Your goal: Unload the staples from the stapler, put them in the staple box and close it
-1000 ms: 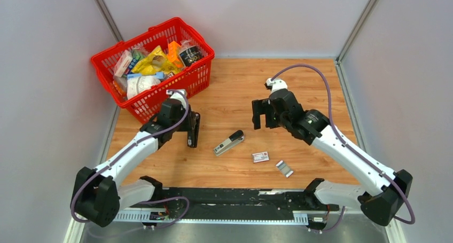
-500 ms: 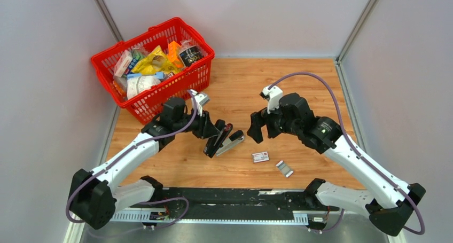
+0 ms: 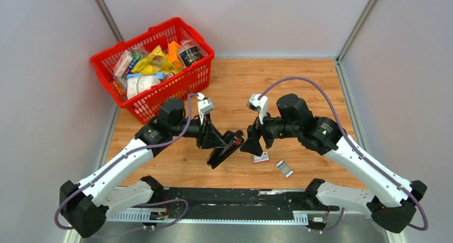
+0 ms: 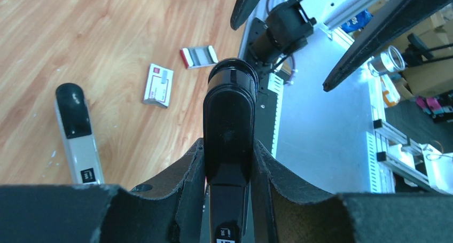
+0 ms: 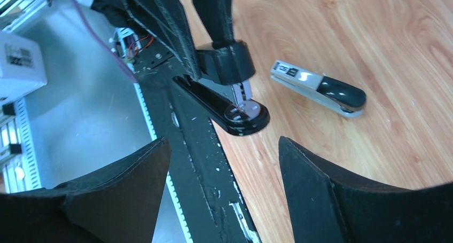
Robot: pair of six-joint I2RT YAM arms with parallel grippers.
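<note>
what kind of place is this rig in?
Probably a robotics lab test cell: wood tabletop walled by grey panels, left arm and right arm bolted to a rail, equipment clutter beyond the edge.

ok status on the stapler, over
left pincer shut on black stapler, held up. right pincer open, facing its tip, not touching. nothing between them.

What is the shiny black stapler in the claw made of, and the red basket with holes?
The shiny black stapler in the left claw looks like glossy plastic: light glints smoothly off it. The silvery part inside it is probably metal. The red basket with holes seems moulded plastic, since its lattice walls are even and slightly shiny.
</note>
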